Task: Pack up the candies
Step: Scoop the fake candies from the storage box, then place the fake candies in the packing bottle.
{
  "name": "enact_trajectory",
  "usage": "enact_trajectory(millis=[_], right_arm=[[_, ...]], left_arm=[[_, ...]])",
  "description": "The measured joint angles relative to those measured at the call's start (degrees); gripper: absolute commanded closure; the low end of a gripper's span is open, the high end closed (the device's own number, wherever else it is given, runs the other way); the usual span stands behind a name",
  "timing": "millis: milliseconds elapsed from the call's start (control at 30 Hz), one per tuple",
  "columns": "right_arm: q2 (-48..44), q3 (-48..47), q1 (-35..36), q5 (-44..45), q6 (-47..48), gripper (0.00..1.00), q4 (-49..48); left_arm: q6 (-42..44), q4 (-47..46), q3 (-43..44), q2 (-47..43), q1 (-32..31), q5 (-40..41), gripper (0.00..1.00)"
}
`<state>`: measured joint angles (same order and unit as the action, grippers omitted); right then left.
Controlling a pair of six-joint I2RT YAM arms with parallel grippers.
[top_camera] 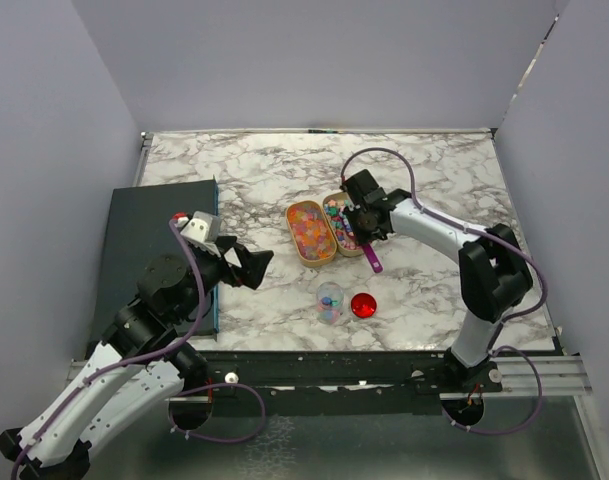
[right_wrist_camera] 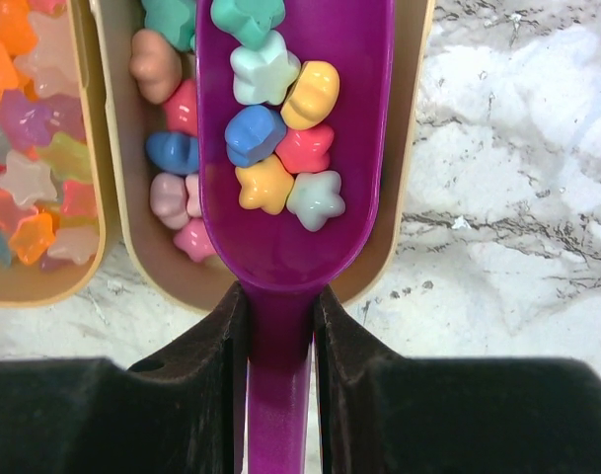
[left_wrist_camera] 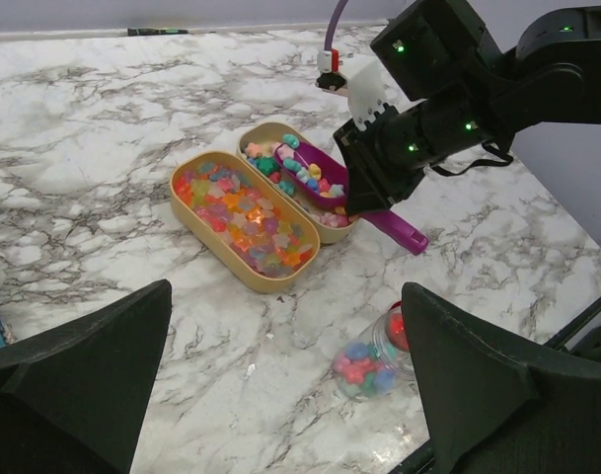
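The fingers (right_wrist_camera: pixel 216 346) of the right gripper (right_wrist_camera: pixel 278 321) are clamped on the handle of a purple scoop (right_wrist_camera: pixel 364 89), one finger on each side of it. The scoop bowl carries a small load of the candies (right_wrist_camera: pixel 280 138): star-shaped pieces in teal, yellow, blue, pink and orange. The bowl sits inside the outline of an oval tan tin (right_wrist_camera: pixel 409 148) that holds more candies; whether it rests on them cannot be told. A second tin (top_camera: pixel 296 240), filled with translucent candies, lies just beside the first, on the side toward the worktop's left edge. Both tins are near the middle of the marble worktop (top_camera: pixel 244 180). The fingers (left_wrist_camera: pixel 83 385) of the left gripper (left_wrist_camera: pixel 290 395) stand wide apart with nothing between them, above the worktop between the tins and its left edge. A small clear jar (top_camera: pixel 330 300) holding a few candies stands toward the near edge, with a shiny red lid (top_camera: pixel 363 305) just beside it. A dark mat (top_camera: pixel 149 230) lies along the left edge.
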<state>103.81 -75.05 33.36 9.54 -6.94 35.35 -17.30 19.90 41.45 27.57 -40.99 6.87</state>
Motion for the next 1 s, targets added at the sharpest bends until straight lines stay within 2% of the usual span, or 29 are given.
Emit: enact_trajectory(millis=[500,733,1000], right_arm=[[-15.30,12.13,0.00,-4.48,8.87,0.99,-7.08],[-27.43,18.03,0.83,-12.39,16.48,0.99,-9.90],[-37.90,20.13,2.38,-22.80,22.18,0.99,-10.23]], left_arm=[[0.00,-0.09,0.00,3.30,0.00,-1.11,0.01],[-0.04,-0.09,0.24,5.90,0.00,-2.71,0.01],[-0.98,-0.11,4.28,9.25,0.00,-6.97,0.01]])
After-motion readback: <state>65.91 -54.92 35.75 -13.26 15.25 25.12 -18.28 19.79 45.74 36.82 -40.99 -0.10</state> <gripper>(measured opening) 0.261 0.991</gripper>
